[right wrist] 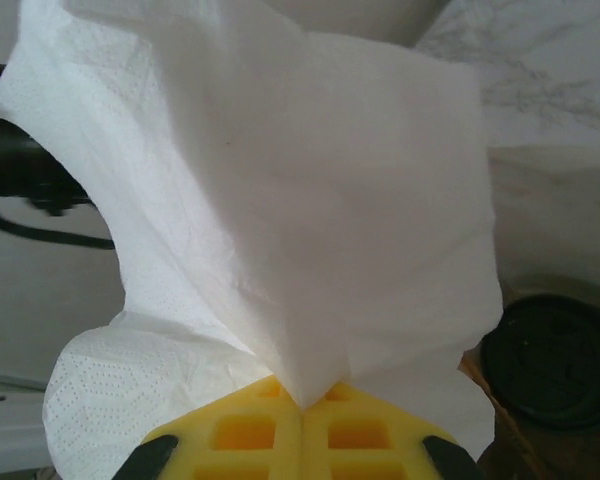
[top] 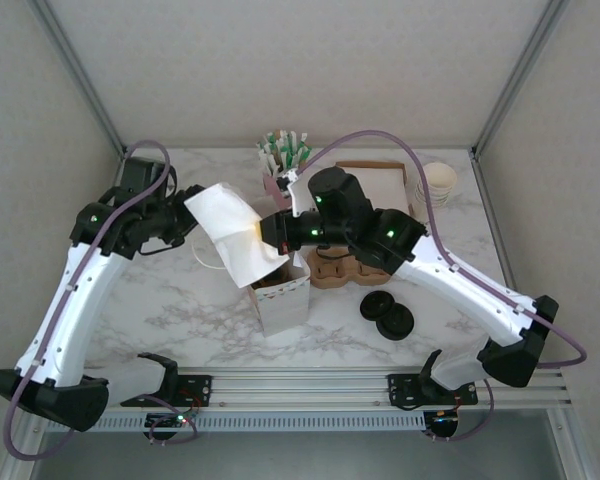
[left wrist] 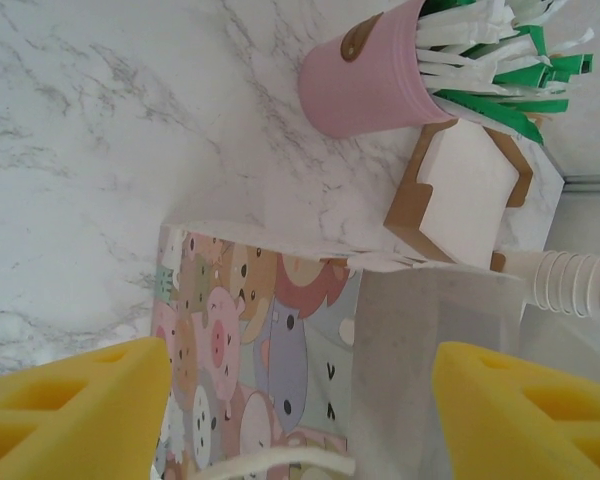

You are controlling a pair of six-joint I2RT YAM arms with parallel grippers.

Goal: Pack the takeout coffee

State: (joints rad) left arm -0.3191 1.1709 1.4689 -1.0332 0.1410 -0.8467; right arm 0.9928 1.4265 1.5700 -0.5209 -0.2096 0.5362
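Clenching napkin [right wrist: 280,200] over bag [top: 285,305] w/ R jaws; L jaws released; pink cup [left wrist: 365,80] holds sticks [left wrist: 490,60].

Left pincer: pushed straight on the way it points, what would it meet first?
Probably the printed paper bag, which sits straight ahead between the left pincer's open fingers. The pink cup stands beyond it. How far off the bag is remains unclear.

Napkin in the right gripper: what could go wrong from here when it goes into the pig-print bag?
1. The right gripper pinches the napkin only at one edge. The loose, wide sheet may catch on the rim of the pig-print bag instead of going in.
2. The left gripper stands open and does not hold the bag, so a push could tip it.
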